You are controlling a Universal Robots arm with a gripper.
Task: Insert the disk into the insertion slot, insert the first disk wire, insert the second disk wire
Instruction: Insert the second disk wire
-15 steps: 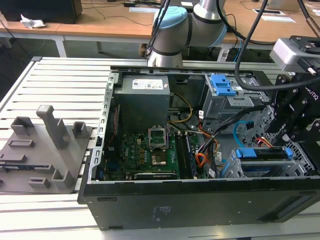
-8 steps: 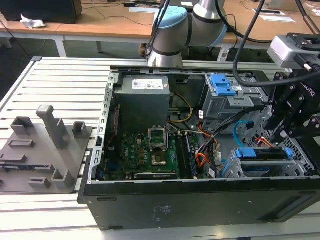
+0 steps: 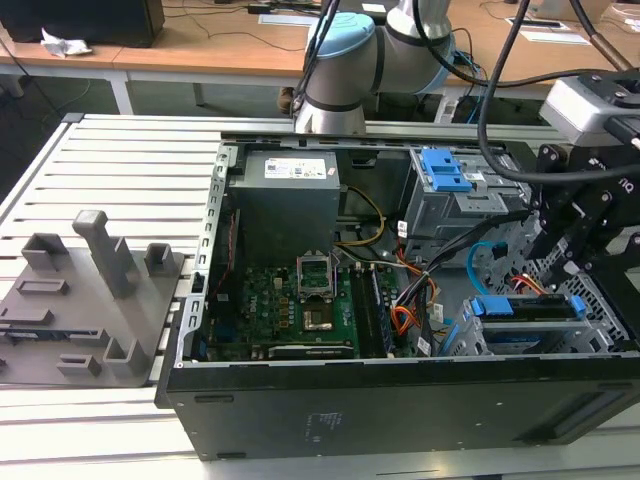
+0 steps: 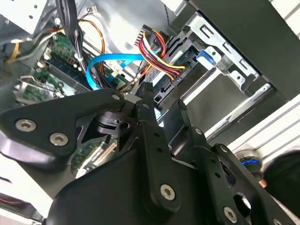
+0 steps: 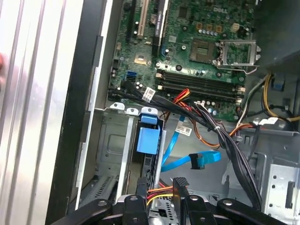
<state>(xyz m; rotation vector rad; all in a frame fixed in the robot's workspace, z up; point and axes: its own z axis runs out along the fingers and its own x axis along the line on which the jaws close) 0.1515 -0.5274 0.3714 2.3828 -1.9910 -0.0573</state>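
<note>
Over the drive-cage end of an open computer case (image 3: 400, 400), the gripper (image 5: 160, 186) hangs with its fingers apart. The disk (image 5: 149, 139) already sits in the insertion slot (image 5: 108, 140), straight ahead of the fingertips. The first disk wire (image 5: 159, 190) crosses the gap between the fingers. In the second wrist view its flat black plug (image 4: 180, 76) lies just beyond them, against the disk's rear edge. The second disk wire (image 5: 180, 161) loops nearby, its plug apparently unattached.
</note>
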